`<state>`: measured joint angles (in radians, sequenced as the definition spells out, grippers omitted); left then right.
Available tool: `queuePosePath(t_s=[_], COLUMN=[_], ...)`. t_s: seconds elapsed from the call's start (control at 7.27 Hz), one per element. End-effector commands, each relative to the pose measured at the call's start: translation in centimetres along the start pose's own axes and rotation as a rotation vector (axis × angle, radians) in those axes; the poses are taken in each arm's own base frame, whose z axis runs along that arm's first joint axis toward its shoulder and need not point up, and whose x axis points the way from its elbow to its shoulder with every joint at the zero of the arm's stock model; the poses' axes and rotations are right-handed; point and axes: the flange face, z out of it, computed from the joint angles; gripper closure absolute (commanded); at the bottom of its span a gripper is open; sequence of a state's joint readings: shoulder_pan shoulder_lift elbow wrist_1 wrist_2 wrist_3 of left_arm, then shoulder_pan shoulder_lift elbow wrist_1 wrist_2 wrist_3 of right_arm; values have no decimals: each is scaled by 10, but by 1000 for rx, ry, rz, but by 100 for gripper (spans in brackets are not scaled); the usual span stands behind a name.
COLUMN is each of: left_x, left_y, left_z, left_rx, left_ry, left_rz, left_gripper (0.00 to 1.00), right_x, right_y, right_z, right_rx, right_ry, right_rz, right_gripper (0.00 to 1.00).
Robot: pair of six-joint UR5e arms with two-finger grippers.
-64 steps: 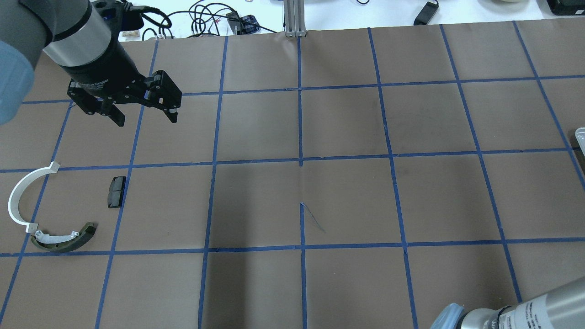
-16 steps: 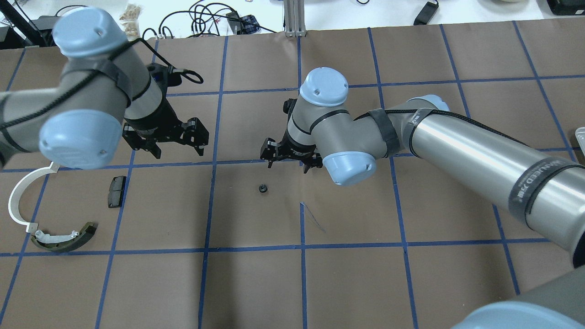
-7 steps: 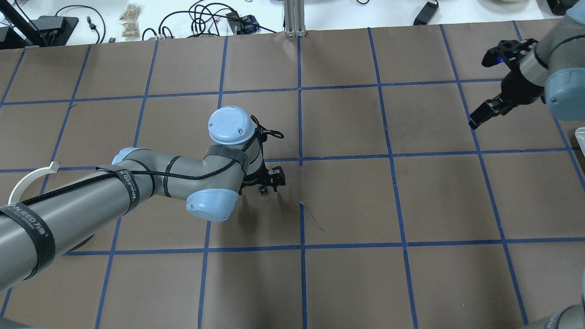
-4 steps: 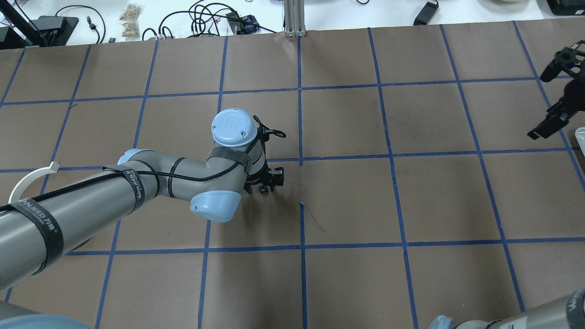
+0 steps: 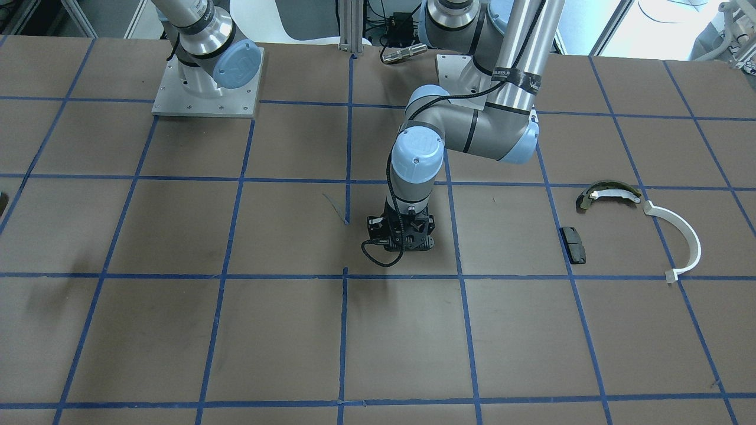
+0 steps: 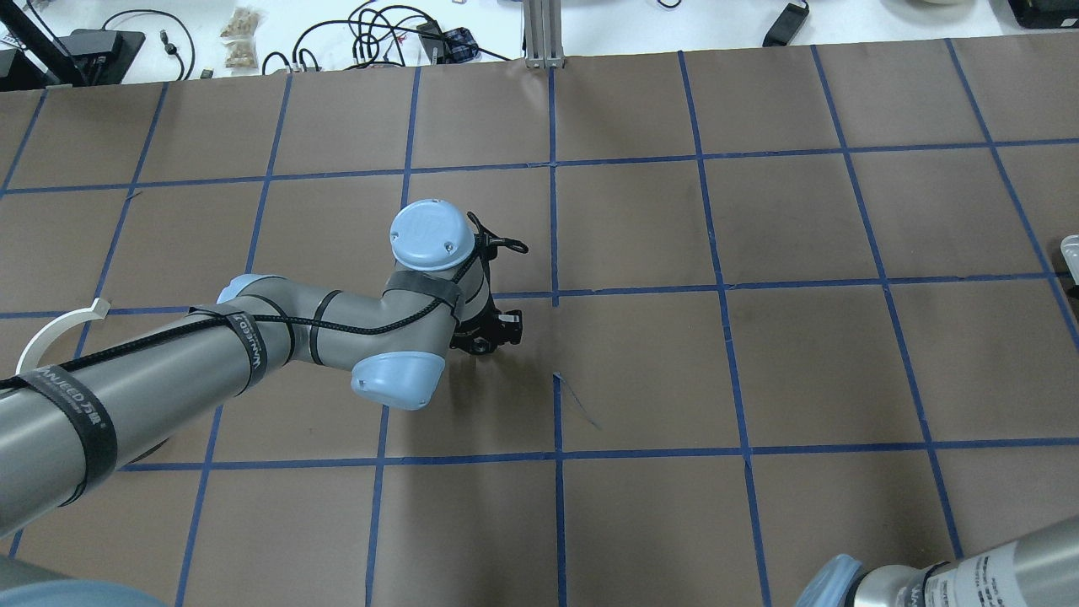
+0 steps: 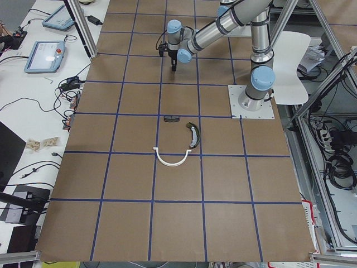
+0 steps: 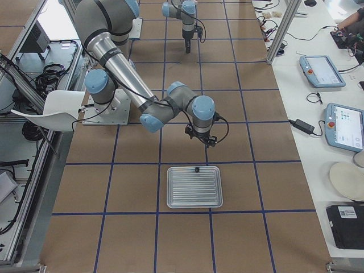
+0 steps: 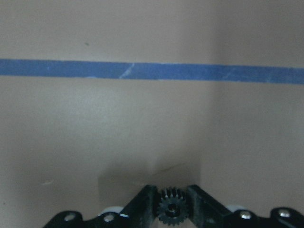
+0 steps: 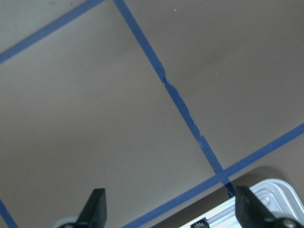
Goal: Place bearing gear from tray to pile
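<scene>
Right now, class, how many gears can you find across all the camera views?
2. One gear is held in the left gripper; a second gear lies on the tray, near its rim. More could be hidden.

gear (image 9: 171, 209) (image 8: 196, 169) x2 | tray (image 8: 193, 196) x1 | half-ring strip (image 5: 697, 251) x1 | curved shoe (image 5: 608, 189) x1 | black pad (image 5: 573, 244) x1
</scene>
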<state>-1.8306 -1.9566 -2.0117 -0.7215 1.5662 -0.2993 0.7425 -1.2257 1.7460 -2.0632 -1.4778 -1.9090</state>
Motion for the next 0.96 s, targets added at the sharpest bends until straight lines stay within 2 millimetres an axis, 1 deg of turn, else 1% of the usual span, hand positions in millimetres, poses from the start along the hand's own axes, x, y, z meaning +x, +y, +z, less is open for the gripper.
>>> queuePosePath(t_s=[0.0, 0.14, 0.28, 0.41, 0.55, 0.69, 0.83], left_x=[-10, -58, -105, -140, -183, -255, -311], left_y=[-40, -70, -85, -90, -96, -101, -95], left_z=[-40, -62, -71, -75, -83, -82, -73], left_rx=[26, -35, -66, -69, -66, -93, -126], left_ry=[-6, -58, -58, -62, -63, -76, -61], left_rz=[-28, -38, -6, 22, 16, -46, -1], left_gripper=[100, 100, 100, 100, 100, 100, 100], right_x=[28, 45, 56, 53, 52, 52, 52], right_y=[56, 67, 75, 75, 75, 75, 75], right_z=[2, 18, 46, 63, 64, 65, 66], right_rx=[-9, -5, 12, 29, 29, 32, 33], right_ry=[18, 5, -25, -51, -53, -57, -58], right_rz=[-128, -148, -200, -266, -292, -294, -294], right_gripper=[6, 6, 6, 6, 6, 8, 9])
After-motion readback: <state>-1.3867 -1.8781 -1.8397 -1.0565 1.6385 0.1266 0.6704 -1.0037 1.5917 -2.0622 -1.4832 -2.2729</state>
